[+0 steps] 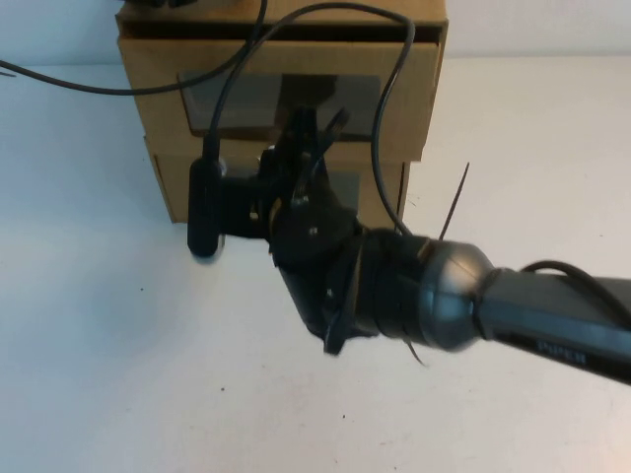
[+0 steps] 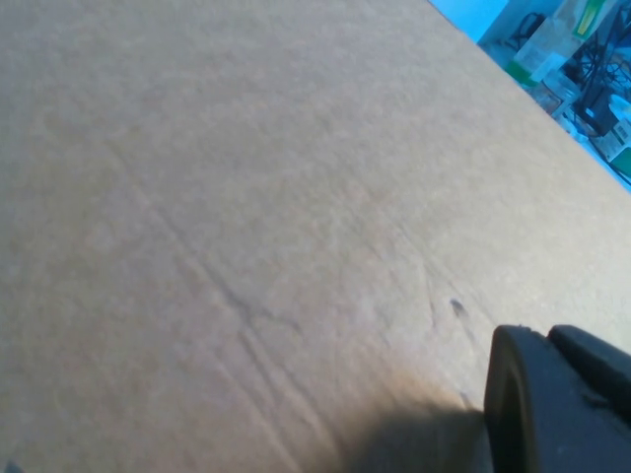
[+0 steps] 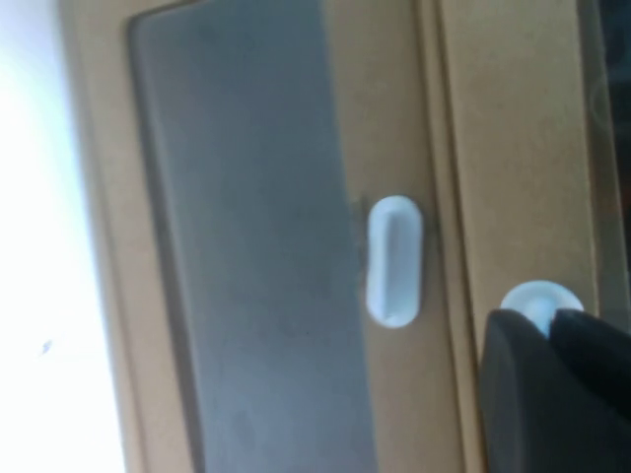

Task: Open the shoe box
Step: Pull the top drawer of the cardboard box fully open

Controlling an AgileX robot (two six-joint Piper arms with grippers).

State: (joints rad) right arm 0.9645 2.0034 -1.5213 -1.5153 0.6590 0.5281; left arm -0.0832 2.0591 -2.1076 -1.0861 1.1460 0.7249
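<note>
Right gripper [image 1: 314, 133] is clamping the white knob [image 3: 537, 299] on the shoe box's [image 1: 177, 89] six-o'clock face, probably to pull it; left gripper [image 2: 552, 404] is hanging over its top, perhaps steadying.

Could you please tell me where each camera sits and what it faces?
High view: raised on the robot's side, angled down at the white table and two stacked cardboard boxes; right arm reaches in, right gripper at the upper box's front.
Left wrist view: on the left arm, close to plain cardboard; only the left gripper shows, partly.
Right wrist view: on the right arm, facing the box fronts; right gripper shut on a white handle.
Shared: high and right wrist views both show the box fronts and right gripper.
</note>
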